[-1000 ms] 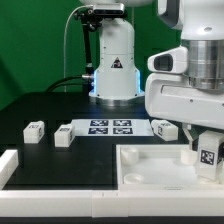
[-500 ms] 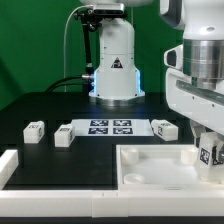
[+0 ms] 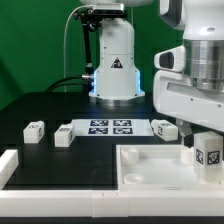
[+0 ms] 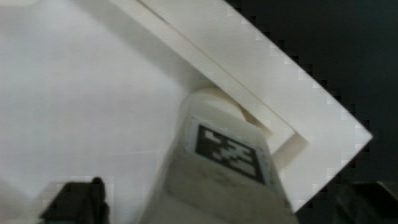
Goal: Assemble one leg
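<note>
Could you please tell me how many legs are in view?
4 legs: two on the exterior view's left of the marker board, one beyond its other end, one at the tray's corner on that view's right. Others may be hidden.

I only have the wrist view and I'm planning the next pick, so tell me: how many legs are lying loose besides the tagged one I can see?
Observer: Three, on the dark table: a first leg, a second leg and a third leg.
Operator: What's between them?
Observer: The marker board lies between the second and third.
Operator: Where does my tagged leg sit overall?
Observer: The tagged leg is at the large white piece's end on the exterior view's right. I cannot tell whether it is seated.
</note>
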Robot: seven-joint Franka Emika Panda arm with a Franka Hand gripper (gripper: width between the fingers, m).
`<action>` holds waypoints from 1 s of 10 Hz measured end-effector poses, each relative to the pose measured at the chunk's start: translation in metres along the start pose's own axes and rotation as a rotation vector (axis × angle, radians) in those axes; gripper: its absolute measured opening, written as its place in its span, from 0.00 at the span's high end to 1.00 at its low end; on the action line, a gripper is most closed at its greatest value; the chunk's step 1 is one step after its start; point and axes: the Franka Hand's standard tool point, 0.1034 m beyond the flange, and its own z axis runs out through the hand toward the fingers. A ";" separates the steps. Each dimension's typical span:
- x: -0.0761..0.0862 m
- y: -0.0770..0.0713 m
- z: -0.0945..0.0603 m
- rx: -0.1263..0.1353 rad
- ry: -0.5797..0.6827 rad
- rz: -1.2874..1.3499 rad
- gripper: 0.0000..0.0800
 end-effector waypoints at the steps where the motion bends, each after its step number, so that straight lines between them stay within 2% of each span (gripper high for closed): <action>1: 0.000 0.001 0.001 -0.002 -0.001 -0.154 0.19; 4: -0.008 -0.004 0.002 0.000 -0.006 -0.419 0.19; 6: -0.008 -0.005 -0.001 0.000 -0.002 -0.604 0.19; 8: -0.002 -0.003 -0.003 -0.012 0.008 -0.843 0.19; 10: 0.000 -0.001 -0.003 -0.015 0.009 -0.907 0.19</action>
